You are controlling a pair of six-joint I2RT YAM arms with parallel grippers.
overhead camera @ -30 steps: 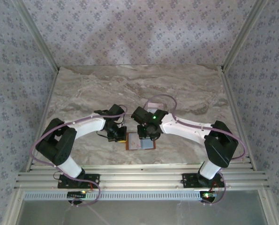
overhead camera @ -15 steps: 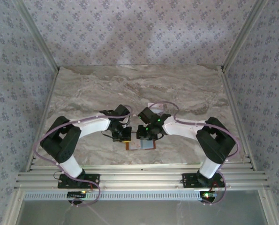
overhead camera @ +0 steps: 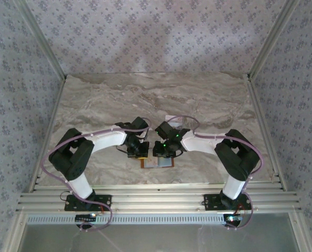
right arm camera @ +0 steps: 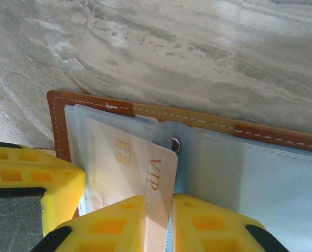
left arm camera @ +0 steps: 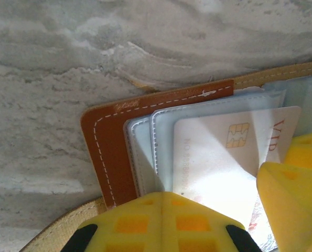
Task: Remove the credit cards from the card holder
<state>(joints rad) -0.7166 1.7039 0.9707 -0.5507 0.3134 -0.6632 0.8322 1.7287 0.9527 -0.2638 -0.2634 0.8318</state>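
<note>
Right wrist view: my right gripper (right arm camera: 158, 212) is closing on white credit card (right arm camera: 119, 157), partly out of card holder (right arm camera: 58, 118), which lies open on table (right arm camera: 197, 52). Left gripper (left arm camera: 156, 218) sits on holder edge, shut. Not yet gripped — next: draw card clear, holder pinned.

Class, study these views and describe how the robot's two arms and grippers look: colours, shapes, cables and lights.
The left arm and right arm have white tubular links between bulky black joints, on black bases. Lilac cables loop along each. A green light glows near the right wrist. The left gripper and right gripper carry bright yellow fingers with square recesses.
</note>
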